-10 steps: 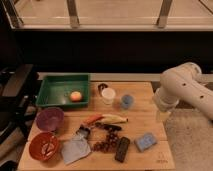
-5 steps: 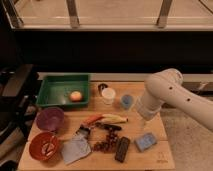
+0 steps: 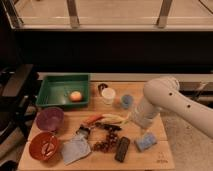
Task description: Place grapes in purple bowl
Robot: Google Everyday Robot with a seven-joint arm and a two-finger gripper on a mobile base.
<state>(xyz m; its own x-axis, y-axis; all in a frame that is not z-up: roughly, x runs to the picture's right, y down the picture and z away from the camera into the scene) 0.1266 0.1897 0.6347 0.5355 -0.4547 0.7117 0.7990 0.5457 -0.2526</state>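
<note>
Hovering just right of the banana, the gripper is partly open. Grapes are lying near-centre, well apart from the purple bowl sitting left.

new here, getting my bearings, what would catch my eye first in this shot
The big white arm reaching in from the right, its tool well above the wooden table by the banana. Then the green bin at back left holding one round fruit, and the purple bowl just in front of it.
</note>
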